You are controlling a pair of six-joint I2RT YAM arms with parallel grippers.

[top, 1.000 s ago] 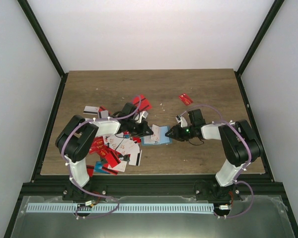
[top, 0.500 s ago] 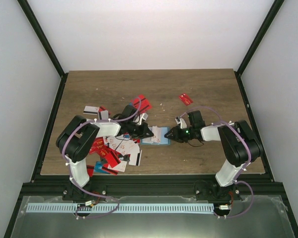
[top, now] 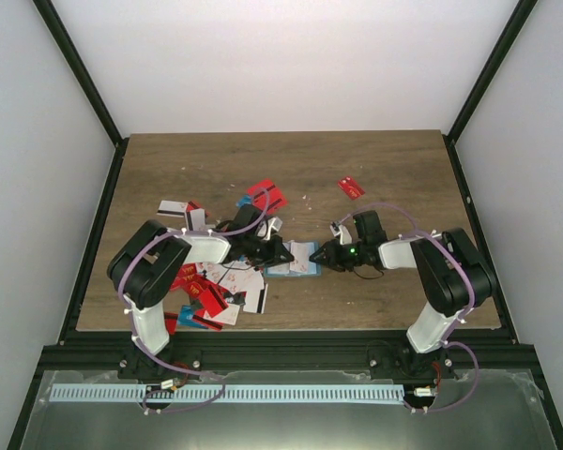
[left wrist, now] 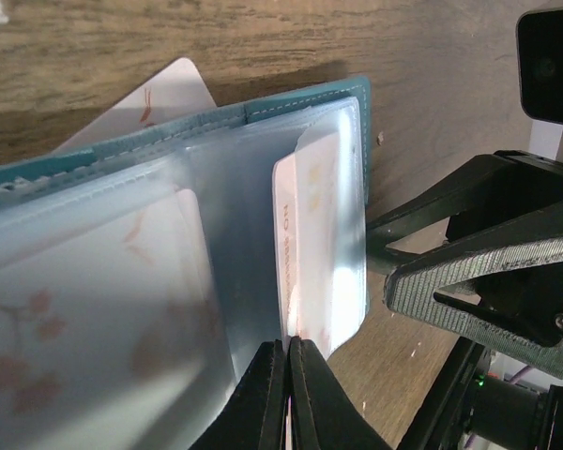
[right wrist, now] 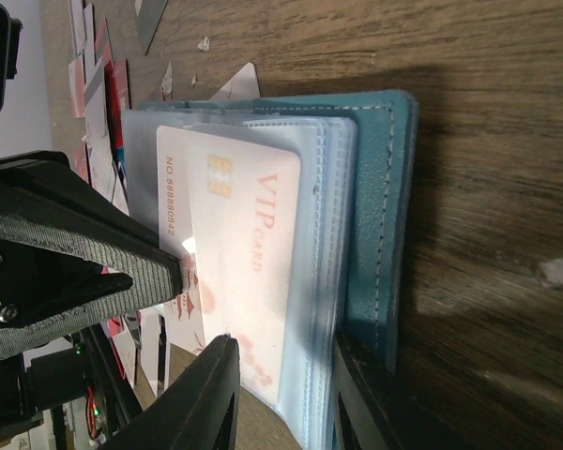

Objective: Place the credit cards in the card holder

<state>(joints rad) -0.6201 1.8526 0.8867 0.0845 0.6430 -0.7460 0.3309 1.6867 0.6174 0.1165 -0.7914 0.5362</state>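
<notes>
Teal and floppy-looking, the card holder (right wrist: 391, 187) lies open on the surface (top: 394, 178), near its middle. The left hand (left wrist: 287, 349) is pressed together on the edge of a white card (right wrist: 249, 253) sitting part-way in a clear sleeve (left wrist: 235, 234). The right hand (right wrist: 277, 375) straddles the sleeve edges, half spread; whether it grips them I cannot tell. Stiff, slick and light, the card should slide best pushed from its outer edge, while the limp sleeves need steadying.

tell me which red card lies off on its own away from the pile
The red card on bare wood beyond the right gripper, toward the far right. The other red cards crowd around the left arm.
</notes>
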